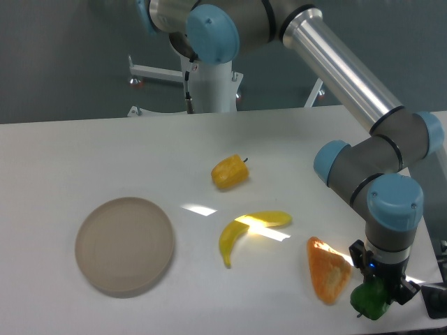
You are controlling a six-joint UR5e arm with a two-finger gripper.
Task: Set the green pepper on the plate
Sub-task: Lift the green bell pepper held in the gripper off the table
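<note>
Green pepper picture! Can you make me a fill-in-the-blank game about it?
1. The gripper is over the ____ pepper.
2. The plate has ____ on it.
3. The curved yellow thing in the middle is a ____.
4. The yellow pepper lies farther back than the ____ slice.

Missing words: green; nothing; banana; orange

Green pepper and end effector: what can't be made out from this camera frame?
- End effector: fingers mostly hidden behind the wrist and the green pepper; contact looks likely, firm grip not confirmable.
- Green pepper: top covered by the end effector; whether it rests on the table or is lifted is unclear.
- Dark object at the right edge: cut off, unidentifiable.
- Plate: fully visible.
</note>
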